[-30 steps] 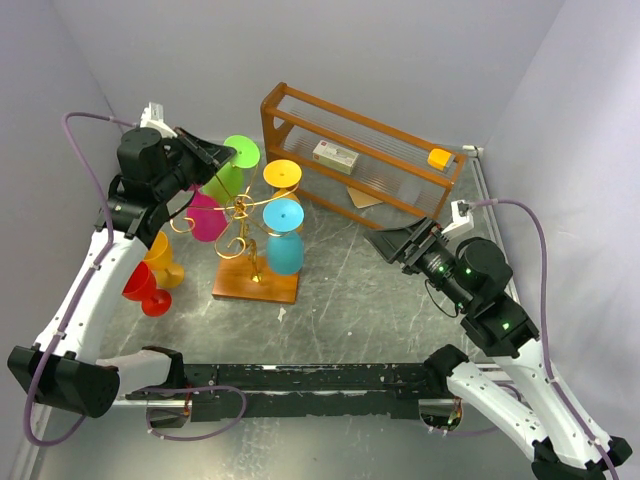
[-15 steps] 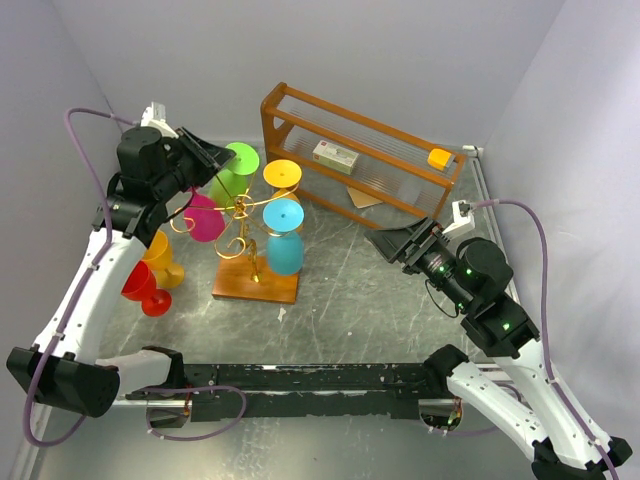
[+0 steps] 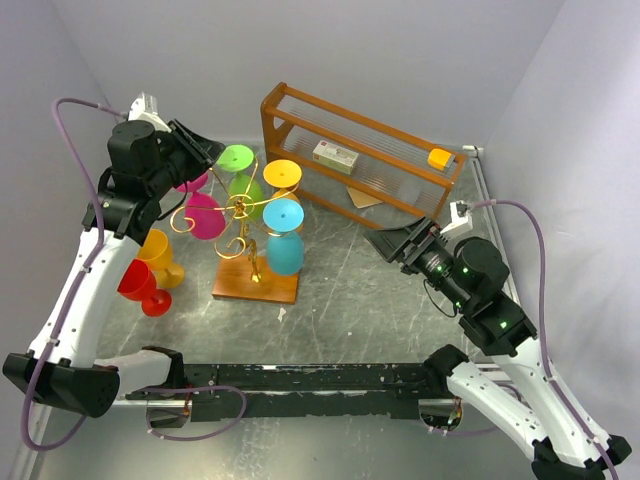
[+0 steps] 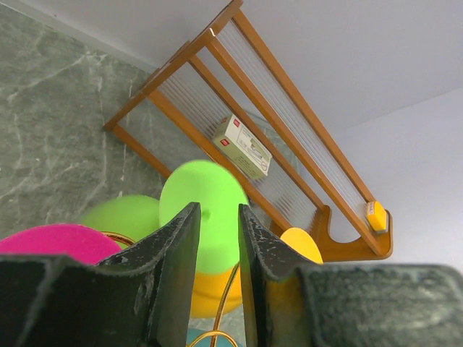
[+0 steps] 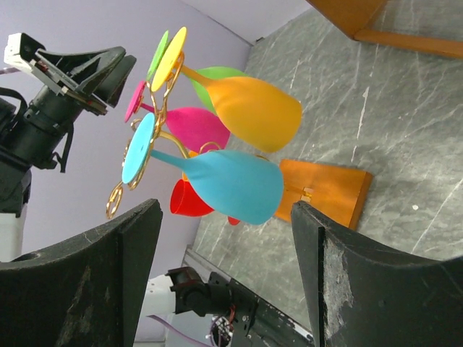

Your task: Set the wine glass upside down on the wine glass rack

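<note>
The green wine glass (image 3: 238, 160) hangs upside down on the gold wire rack (image 3: 240, 215), its round foot on top. It also shows in the left wrist view (image 4: 206, 213), beyond my fingers (image 4: 173, 260). My left gripper (image 3: 197, 147) is just left of the glass, apart from it, with its jaws a narrow gap apart and empty (image 4: 219, 238). My right gripper (image 3: 385, 243) is wide open and empty, right of the rack, facing it (image 5: 226, 217). Yellow (image 5: 253, 108), blue (image 5: 231, 188) and pink (image 5: 192, 126) glasses also hang on the rack.
A red glass (image 3: 140, 285) and an orange glass (image 3: 160, 255) stand on the table left of the rack's wooden base (image 3: 256, 283). The brown wooden shelf (image 3: 360, 150) stands at the back with a small box (image 3: 335, 157) and a yellow block (image 3: 438, 158).
My left gripper has drawn back to the left, away from the green glass's foot. The green glass stays hanging on the rack. The right arm has not moved.
</note>
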Available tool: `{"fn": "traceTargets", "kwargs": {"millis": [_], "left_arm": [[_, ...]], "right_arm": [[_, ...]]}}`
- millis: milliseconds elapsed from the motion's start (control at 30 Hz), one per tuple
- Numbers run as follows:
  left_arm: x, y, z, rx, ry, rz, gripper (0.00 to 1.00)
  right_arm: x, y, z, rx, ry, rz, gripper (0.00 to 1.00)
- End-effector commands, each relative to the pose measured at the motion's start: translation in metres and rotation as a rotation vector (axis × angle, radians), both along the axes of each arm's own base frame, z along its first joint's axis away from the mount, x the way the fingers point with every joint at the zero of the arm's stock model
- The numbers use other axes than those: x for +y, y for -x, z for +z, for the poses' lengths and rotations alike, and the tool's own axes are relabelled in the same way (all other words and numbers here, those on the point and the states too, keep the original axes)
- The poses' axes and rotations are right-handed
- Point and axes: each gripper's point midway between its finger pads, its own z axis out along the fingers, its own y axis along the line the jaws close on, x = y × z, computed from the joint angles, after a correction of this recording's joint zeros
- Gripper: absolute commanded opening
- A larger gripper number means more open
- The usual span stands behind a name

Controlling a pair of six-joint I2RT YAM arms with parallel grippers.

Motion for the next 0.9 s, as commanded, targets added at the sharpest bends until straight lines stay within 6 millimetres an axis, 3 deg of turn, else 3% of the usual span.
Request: {"fn": "traceTargets", "kwargs": {"millis": [0, 300, 533, 600, 767, 867], "left_arm": [[0.010, 0.005, 0.013, -0.034, -0.061, 0.027, 0.37], [0.026, 0.017, 0.033, -0.080, -0.133, 0.070, 0.38], [0.059, 0.050, 0.046, -0.143, -0.322, 0.135, 0.55], [0.075, 0.062, 0.036, -0.138, -0.419, 0.170, 0.61], [0.148, 0.100, -0.012, 0.007, -0.597, 0.465, 0.72], [0.161, 0.116, -0.034, 0.066, -0.636, 0.505, 0.70]], "right_arm": [[0.001, -0.003, -0.001, 0.001, -0.003, -0.007, 0.72], [-0.003, -0.002, -0.001, -0.005, -0.003, -0.021, 0.72], [-0.006, 0.000, -0.001, -0.004, 0.017, -0.028, 0.72], [-0.007, 0.000, -0.001, -0.008, 0.014, -0.030, 0.72], [-0.005, 0.001, -0.005, 0.003, 0.016, -0.022, 0.72], [-0.005, 0.003, -0.004, 0.002, 0.019, -0.012, 0.72]]}}
